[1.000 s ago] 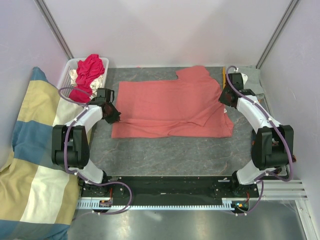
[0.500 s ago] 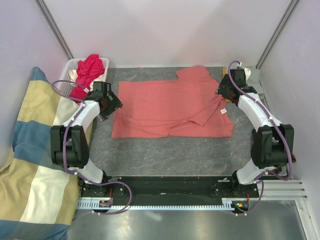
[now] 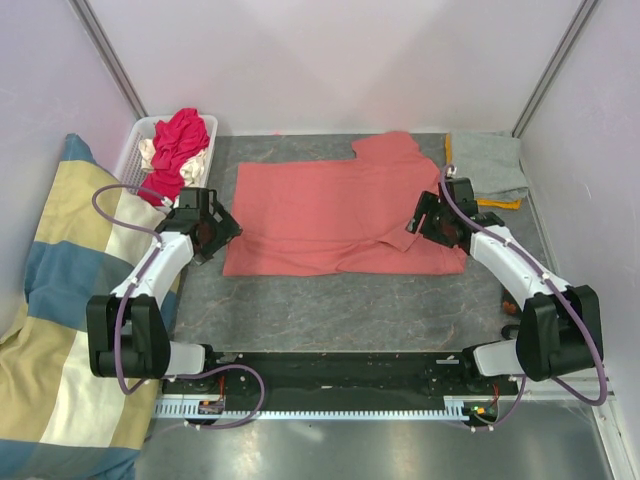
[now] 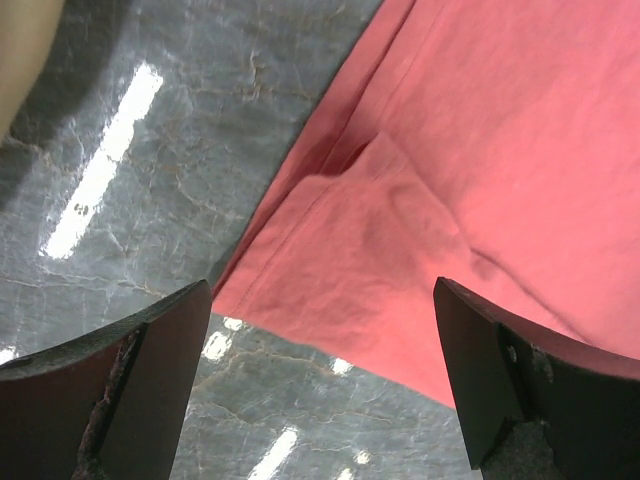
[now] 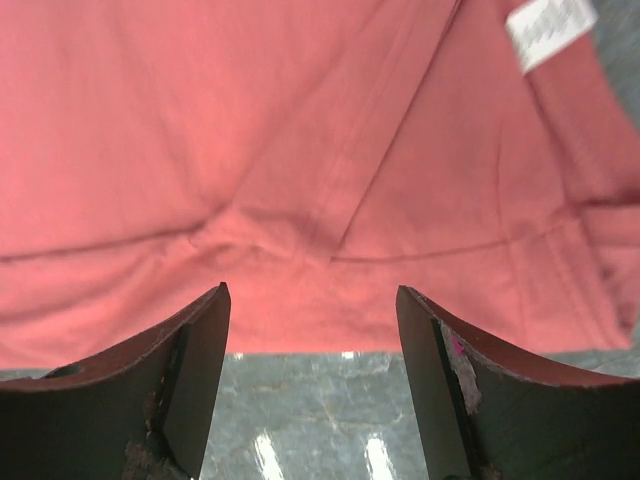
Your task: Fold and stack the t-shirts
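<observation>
1. Looking down on the rig, I see the salmon-pink t-shirt (image 3: 335, 215) spread flat in the middle of the bench (image 3: 330, 310). One side is already doubled over, and its white neck label (image 5: 550, 30) shows near the right end.
2. The left fingers (image 3: 215, 230) hover spread wide and empty above the shirt's near-left corner. A small tucked flap lies there just inside the hem.
3. The right fingers (image 3: 425, 222) are also parted and hold nothing. They hang over the near edge toward the right, where several seams and layers meet.
4. My guess is that the next move is a brief pinch by the right gripper alone to straighten the loose flap on the right, before a two-handed pinch along the near edge, to carry it over for another fold.
5. To do that well, each lower finger should slide along the bench under every layer. Otherwise only the top ply comes up and the fold peels apart.
6. Both arms should lift together and level, keeping the cloth lightly taut between them so the crease lands straight.
7. A folded grey t-shirt (image 3: 487, 165) waits at the far right corner on an orange t-shirt (image 3: 497, 203), which is probably where the stack goes.
8. A magenta-red t-shirt (image 3: 180, 140) sits bunched in the white basket (image 3: 135, 145) at far left, not yet folded.
</observation>
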Controlling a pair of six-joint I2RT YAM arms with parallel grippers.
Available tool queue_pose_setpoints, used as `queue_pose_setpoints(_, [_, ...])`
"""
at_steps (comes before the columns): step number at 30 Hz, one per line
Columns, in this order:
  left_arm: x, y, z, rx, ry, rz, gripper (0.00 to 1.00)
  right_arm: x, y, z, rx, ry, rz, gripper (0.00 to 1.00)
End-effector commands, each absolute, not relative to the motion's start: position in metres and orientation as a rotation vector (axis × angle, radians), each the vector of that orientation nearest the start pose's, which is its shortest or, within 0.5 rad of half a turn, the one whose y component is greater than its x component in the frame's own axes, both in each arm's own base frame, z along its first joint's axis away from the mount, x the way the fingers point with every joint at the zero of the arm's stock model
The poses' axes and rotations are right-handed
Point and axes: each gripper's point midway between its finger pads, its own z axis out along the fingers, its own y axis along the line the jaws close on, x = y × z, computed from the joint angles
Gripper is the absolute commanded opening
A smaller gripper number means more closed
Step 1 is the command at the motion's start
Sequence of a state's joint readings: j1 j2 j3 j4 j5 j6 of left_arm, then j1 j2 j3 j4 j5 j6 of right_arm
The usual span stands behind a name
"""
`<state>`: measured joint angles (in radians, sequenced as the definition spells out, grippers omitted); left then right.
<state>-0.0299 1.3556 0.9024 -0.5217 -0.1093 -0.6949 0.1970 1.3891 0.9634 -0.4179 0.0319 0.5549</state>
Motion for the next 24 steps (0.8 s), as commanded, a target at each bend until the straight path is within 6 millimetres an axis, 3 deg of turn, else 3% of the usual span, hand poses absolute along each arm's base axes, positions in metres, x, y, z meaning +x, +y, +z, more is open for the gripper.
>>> queue_pose_setpoints(1, [0.325,-0.02,0.101,-0.821,2.365,-0.189,1.0,0.34,0.099,0.109,0.483,2.379,0.385,0.75])
queue_pose_setpoints(3, [0.325,-0.021,0.102,-0.813,2.366,-0.196,1.0,0.34,0.106,0.105,0.489,2.378,0.426,0.75])
queue_pose_setpoints(11, [0.323,-0.021,0.108,-0.778,2.362,-0.197,1.0,0.343,0.112,0.086,0.502,2.386,0.438,0.51])
queue_pose_setpoints(24, [0.319,-0.02,0.108,-0.767,2.369,-0.187,1.0,0.347,0.12,0.057,0.518,2.431,0.421,0.5])
